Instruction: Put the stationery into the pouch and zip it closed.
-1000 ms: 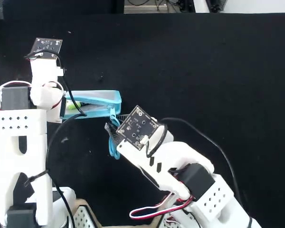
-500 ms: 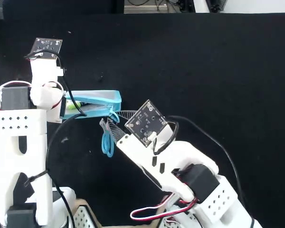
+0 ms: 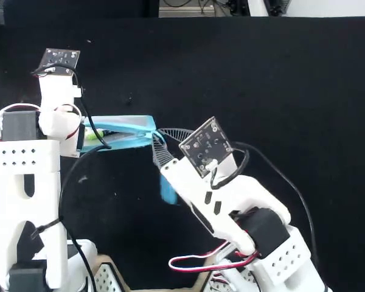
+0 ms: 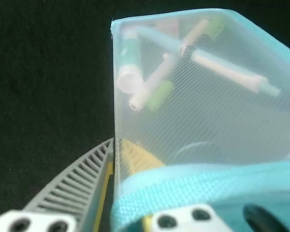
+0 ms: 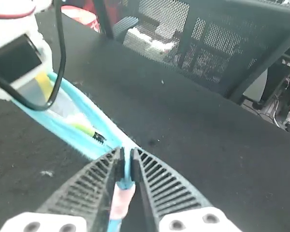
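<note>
The teal mesh pouch (image 3: 125, 129) lies on the black table, and my left gripper (image 3: 84, 139) is shut on its left end. In the left wrist view, several pens and markers (image 4: 150, 82) show through the translucent pouch wall (image 4: 208, 121), with my left gripper (image 4: 130, 212) clamped on the teal zipper edge. My right gripper (image 3: 156, 145) sits at the pouch's right end. It is shut on the teal zipper strap (image 5: 126, 176), whose blue loop (image 3: 168, 190) hangs below. The pouch mouth (image 5: 72, 123) gapes, with a green marker (image 5: 84, 128) inside.
The black table (image 3: 280, 91) has free room to the right and at the back. A black mesh chair (image 5: 217, 43) stands beyond the table's far edge. The left arm's cable (image 3: 94, 135) crosses the pouch.
My right gripper has swung right and up to the pouch's right end with the strap between its fingers. The blue loop swung right with it. The left arm has kept still.
</note>
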Available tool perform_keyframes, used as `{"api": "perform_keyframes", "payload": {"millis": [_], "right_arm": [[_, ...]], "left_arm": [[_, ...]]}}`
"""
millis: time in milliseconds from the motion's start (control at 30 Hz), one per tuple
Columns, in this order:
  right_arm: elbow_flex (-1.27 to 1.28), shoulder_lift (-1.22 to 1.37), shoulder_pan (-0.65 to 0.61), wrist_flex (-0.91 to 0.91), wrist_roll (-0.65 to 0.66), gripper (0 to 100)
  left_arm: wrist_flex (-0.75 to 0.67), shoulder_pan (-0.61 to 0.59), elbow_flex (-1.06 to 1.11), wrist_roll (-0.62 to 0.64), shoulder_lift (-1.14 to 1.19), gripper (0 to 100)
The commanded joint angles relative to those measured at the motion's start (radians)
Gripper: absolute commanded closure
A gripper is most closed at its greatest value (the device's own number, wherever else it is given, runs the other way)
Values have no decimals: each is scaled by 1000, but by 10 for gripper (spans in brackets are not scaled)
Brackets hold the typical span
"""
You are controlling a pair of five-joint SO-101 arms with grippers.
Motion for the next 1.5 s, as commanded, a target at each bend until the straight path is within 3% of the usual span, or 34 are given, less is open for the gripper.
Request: {"api": "perform_keyframes", "payload": {"millis": [0, 233, 400, 733, 967, 1167, 1467], "right_arm": [[-51, 12, 2, -2, 3, 988], [27, 12, 5, -71, 9, 988], [99, 12, 6, -121, 101, 988], [97, 12, 8, -100, 229, 988], [5, 12, 6, -84, 238, 988], [15, 12, 8, -84, 402, 988], [-12, 12, 98, -109, 446, 988]], "left_arm": [[-6, 2, 2, 0, 3, 970], [-6, 2, 2, 2, 3, 970], [-6, 2, 2, 2, 3, 970], [-6, 2, 1, 2, 3, 970], [-3, 1, -82, 3, 3, 970], [-6, 2, -134, 84, 5, 970], [0, 2, -222, 176, 5, 970]]}}
